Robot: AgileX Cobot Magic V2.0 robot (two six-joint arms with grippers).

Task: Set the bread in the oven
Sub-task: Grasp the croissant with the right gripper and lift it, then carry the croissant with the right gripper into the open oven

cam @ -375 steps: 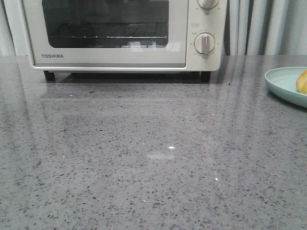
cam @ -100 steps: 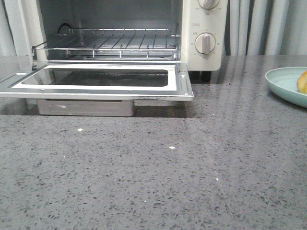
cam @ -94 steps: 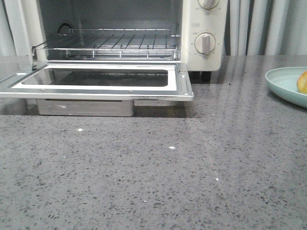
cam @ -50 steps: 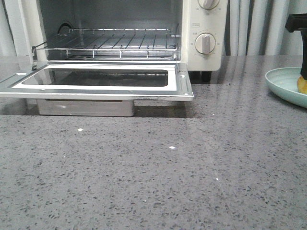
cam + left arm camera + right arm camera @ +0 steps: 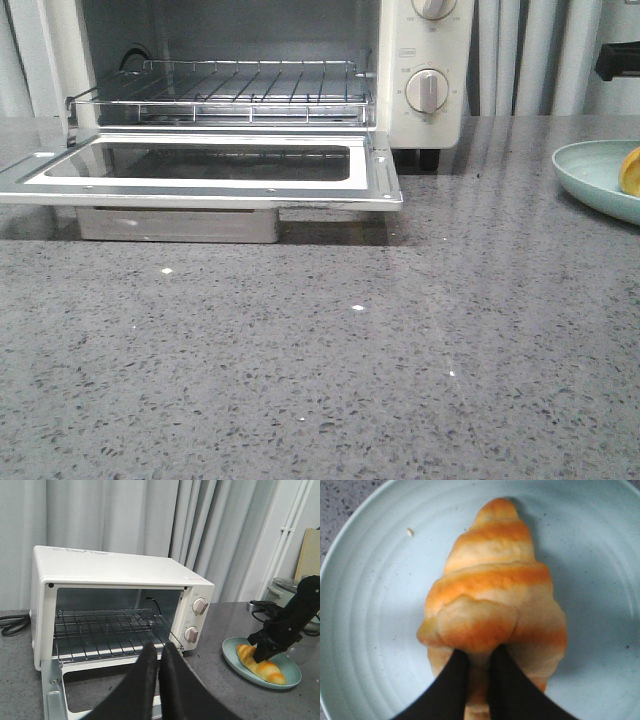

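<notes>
The bread (image 5: 492, 600) lies on a light blue plate (image 5: 365, 630) on the grey worktop (image 5: 330, 360), off to the right of the oven (image 5: 120, 580). The oven door (image 5: 200, 170) hangs open and flat, and the wire rack (image 5: 240, 85) shows inside. The right hand (image 5: 477, 667) is down on the bread with its fingers nearly together, and the left hand (image 5: 159, 652) has its fingers pressed together in front of the oven.

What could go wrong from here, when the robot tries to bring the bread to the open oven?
1. The right hand has its fingers close together down in the bread, pinching its middle. If it lifts like this, it may hold only a ridge.
2. The bread lies on a smooth plate, so it may slide.
3. The oven door sticks out flat, and the carried bread could hit its edge.
</notes>
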